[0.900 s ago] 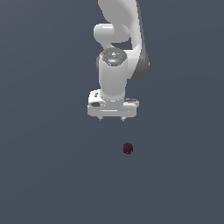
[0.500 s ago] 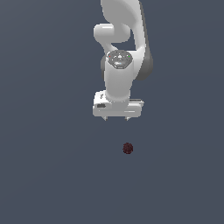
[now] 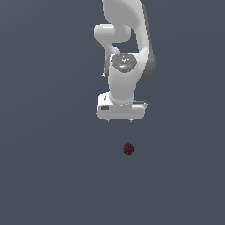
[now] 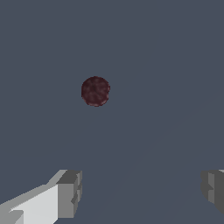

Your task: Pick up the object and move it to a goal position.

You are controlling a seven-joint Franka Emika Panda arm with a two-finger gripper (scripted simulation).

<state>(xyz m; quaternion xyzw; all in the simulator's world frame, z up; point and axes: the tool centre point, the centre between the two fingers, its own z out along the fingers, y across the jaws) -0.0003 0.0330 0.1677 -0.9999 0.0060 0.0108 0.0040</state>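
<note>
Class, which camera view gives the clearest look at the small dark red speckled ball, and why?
The wrist view: the small dark red speckled ball appears large there, its mottled surface visible, lying beyond the open gripper. The exterior view shows the ball only as a tiny dark dot on the floor.

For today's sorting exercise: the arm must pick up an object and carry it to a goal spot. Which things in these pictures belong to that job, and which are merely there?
Part of the job:
- dark red ball, lying alone, not yet touched
- pincer, open and holding nothing

Merely there:
- grey floor, plain, with no visible goal marker
</note>
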